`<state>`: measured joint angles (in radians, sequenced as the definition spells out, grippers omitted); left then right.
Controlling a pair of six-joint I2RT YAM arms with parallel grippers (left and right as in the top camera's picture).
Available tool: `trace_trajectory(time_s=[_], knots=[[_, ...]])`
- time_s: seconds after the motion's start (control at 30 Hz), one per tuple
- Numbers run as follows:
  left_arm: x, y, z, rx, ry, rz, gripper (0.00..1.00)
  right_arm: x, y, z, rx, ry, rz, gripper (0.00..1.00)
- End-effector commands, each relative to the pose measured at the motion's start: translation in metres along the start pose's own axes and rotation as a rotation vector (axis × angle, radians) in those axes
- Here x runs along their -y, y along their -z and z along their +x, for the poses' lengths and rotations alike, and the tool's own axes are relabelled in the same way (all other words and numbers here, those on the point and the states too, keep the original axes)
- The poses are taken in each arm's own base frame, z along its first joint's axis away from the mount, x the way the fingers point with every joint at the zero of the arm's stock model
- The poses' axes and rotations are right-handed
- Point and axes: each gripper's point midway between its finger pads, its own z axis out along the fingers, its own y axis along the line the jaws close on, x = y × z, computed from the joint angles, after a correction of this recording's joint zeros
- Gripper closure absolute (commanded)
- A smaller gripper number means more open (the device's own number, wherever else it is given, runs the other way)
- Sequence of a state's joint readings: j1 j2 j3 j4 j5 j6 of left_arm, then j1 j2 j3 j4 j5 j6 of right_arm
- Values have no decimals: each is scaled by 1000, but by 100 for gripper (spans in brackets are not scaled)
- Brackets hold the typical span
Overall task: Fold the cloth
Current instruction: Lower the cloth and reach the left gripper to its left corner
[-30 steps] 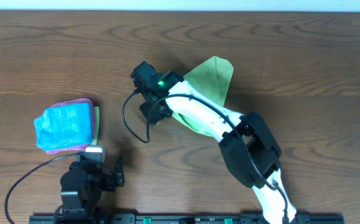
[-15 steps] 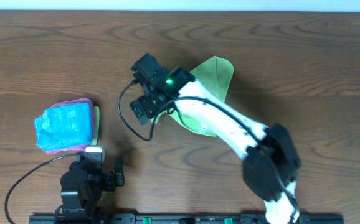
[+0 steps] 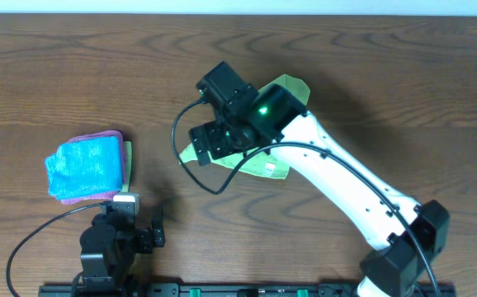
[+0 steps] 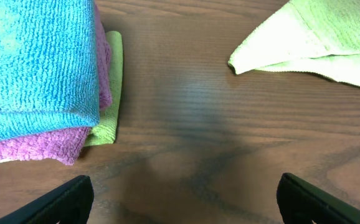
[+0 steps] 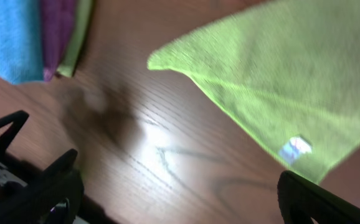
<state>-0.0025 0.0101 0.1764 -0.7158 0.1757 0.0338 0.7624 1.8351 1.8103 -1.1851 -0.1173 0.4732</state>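
Note:
The cloth (image 3: pixel 286 89) is a lime-green towel lying doubled over at mid-table, largely under my right arm. One corner (image 3: pixel 193 153) pokes out to the left, and its white tag (image 3: pixel 269 168) shows near the front edge. In the right wrist view the cloth (image 5: pixel 292 81) fills the upper right, with the tag (image 5: pixel 295 148) on it. My right gripper (image 5: pixel 180 196) hangs open above bare wood just off that corner, holding nothing. My left gripper (image 4: pixel 180 196) is open low over the table, well short of the cloth (image 4: pixel 329 37).
A stack of folded cloths, blue (image 3: pixel 83 167) on pink (image 3: pixel 98 136) on a green one, sits at the left. It fills the upper left of the left wrist view (image 4: pixel 37 56). The left arm (image 3: pixel 110 243) rests at the front edge. The table is dark wood (image 3: pixel 403 66).
My right gripper has opened and let go of the cloth, then swung right and risen. The cloth's left corner now lies uncovered. The left arm has not moved.

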Motion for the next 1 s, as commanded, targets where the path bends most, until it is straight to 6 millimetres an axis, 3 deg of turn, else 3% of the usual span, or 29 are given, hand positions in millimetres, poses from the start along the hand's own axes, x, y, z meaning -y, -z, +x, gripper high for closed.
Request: trace_trajectory(time_s=[0.0, 0.23, 0.37, 0.47, 0.67, 0.83, 0.97], knots=[[-1, -2, 8, -24, -12, -7, 5, 12, 9, -6, -16, -155, -53, 1], [0, -2, 3, -4, 12, -2, 5, 53, 15, -6, -61, -234, -18, 1], [14, 0, -3, 13, 10, 79, 5, 63, 16, -4, -73, -253, -2, 1], [20, 11, -18, 52, 45, 107, 5, 71, 11, -1, -75, -251, 35, 1], [26, 32, -48, 82, 142, 130, 5, 96, -24, 6, -91, -199, 52, 1], [35, 29, -54, -73, 206, 163, 5, 124, -48, 4, -64, -233, 58, 1], [35, 20, -69, -250, 241, 146, 5, 145, -51, -7, -18, -272, 57, 1]])
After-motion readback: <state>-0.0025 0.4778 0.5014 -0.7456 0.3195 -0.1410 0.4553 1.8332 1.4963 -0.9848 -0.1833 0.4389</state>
